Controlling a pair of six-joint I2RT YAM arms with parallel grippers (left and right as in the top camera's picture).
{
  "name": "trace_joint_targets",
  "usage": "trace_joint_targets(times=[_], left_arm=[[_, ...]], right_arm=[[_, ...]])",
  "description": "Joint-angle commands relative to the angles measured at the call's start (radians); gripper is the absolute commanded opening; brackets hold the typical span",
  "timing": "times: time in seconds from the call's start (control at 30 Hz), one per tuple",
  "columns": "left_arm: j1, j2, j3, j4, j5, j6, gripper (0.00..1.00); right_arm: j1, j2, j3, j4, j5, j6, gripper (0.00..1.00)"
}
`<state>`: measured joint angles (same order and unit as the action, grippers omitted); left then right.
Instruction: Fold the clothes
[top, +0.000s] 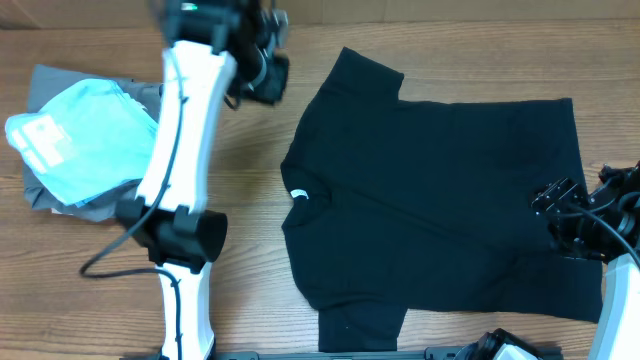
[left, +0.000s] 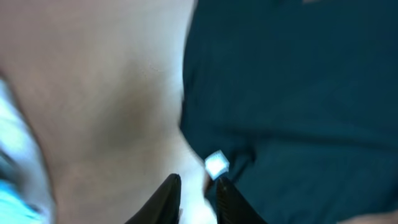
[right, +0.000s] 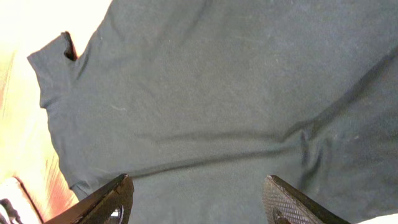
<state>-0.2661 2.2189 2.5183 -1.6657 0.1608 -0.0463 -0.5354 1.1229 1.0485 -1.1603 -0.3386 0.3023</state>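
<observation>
Overhead straight down, wrist cameras close and oblique, all sharing the T-shirt (top: 430, 200)

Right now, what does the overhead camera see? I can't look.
A black T-shirt lies flat on a wooden table, collar pointing left. The left end effector is near its top sleeve, the right end effector at its hem; other clothes sit far left.

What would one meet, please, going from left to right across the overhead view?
Light blue garment lying on the grey folded garments → left arm → black T-shirt → right gripper, over the shirt's right edge.
</observation>
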Motion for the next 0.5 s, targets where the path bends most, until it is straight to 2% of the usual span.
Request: trace_joint_targets(times=[0.0,0.23,0.27,0.37,0.47], left_arm=[[-0.024,0.018,-0.193,0.051,0.008,-0.036,0.26],[-0.09,0.018,-0.499,0.417,0.011,0.016,0.36],[-0.095,0.018,-0.539,0.452,0.002,0.013,0.35],[-0.097,0.018,-0.665,0.563,-0.048,-0.074,0.22],[-0.093,0.018,-0.74,0.669,-0.048,-0.112,0.17]], right_arm=[[0.002,-0.008,0.013,-0.002,-0.011,-0.019,0.7],[0.001,0.002,0.013,0.003,-0.011,-0.019,0.71],[0.001,0.002,0.013,0.002,-0.011,-0.019,0.71],[0.002,0.002,0.012,-0.002,-0.011,-0.019,0.71],[0.001,0.001,0.012,-0.007,-0.011,-0.019,0.71]])
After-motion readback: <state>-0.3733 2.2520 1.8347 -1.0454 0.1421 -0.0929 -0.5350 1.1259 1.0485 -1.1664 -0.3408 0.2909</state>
